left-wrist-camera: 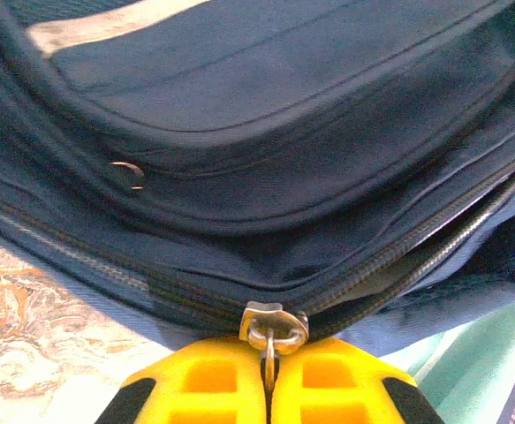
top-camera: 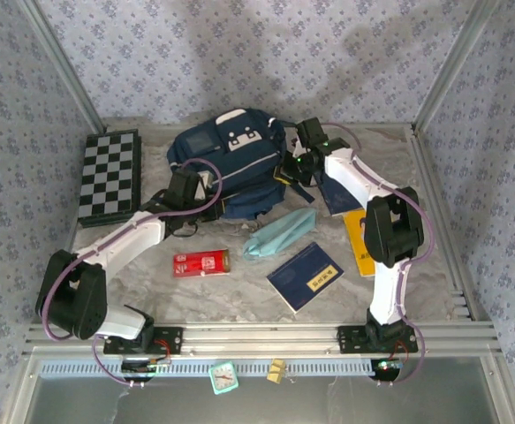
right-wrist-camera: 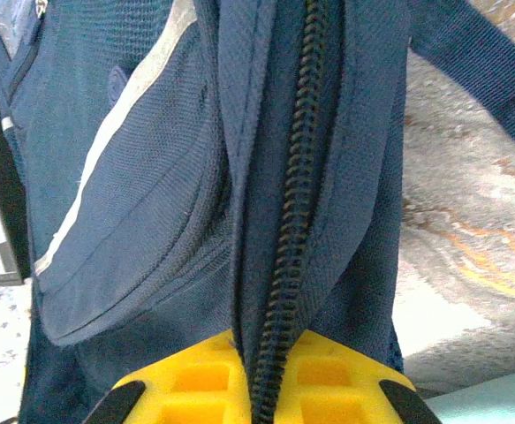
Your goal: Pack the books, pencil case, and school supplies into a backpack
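Packing looks barely begun. The left tool (left-wrist-camera: pixel 268 367) is clamped on the zipper pull (left-wrist-camera: pixel 273 329) of the backpack (top-camera: pixel 226 159); the right tool (right-wrist-camera: pixel 261 389) pinches the backpack's zipped seam. In front of the backpack, unpacked on the counter (top-camera: pixel 239 296), lie the pencil case (top-camera: pixel 279 234), red box (top-camera: pixel 201 262) and a navy book (top-camera: pixel 306 276); the yellow book (top-camera: pixel 360 243) lies to its right.

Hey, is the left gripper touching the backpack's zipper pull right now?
Touching. The left wrist view shows the left gripper with its jaws shut on the zipper pull of the backpack.
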`<state>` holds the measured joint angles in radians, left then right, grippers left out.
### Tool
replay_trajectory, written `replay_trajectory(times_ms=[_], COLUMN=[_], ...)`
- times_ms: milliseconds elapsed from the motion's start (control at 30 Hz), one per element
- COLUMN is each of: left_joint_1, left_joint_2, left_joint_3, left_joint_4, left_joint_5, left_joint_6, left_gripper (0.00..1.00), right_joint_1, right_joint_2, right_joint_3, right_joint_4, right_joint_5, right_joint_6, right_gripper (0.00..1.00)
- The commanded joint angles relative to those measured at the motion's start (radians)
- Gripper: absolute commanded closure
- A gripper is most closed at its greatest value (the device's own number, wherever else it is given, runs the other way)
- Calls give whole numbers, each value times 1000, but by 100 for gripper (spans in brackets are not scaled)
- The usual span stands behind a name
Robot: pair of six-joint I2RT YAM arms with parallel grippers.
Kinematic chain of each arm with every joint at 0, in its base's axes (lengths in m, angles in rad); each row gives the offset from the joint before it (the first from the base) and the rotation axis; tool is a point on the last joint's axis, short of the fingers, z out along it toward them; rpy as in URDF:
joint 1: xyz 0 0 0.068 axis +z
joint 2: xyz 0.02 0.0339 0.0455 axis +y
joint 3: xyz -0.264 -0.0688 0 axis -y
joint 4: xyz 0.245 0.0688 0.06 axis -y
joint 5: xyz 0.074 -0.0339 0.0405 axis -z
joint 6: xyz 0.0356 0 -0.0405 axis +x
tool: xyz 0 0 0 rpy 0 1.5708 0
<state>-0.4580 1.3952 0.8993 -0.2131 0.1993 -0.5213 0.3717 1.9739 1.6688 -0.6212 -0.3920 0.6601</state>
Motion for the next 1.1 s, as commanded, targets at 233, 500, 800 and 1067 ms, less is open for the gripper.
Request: replay_trajectory(times_ms=[233,500,800,1067], left_joint_1=[16,-2,-43,-76], left_joint_2=[3,10,43,71], left_joint_3=[39,62,85,111], left_joint_4=[11,19,23,8], left_joint_5=[36,54,26,18], left_joint_6=[-17,-8,-11,-8], left_gripper=[100,100,100,100], right_joint_1=[3,110,232,269], right_joint_2=[-153,-231,-213,-99], right_joint_3=[-107,-173,-290,-244], right_joint_4=[54,1,208,252], right_joint_5=[68,76,168,263], right_joint_6=[-237,-119,459,604], right_gripper=[59,28,16,16])
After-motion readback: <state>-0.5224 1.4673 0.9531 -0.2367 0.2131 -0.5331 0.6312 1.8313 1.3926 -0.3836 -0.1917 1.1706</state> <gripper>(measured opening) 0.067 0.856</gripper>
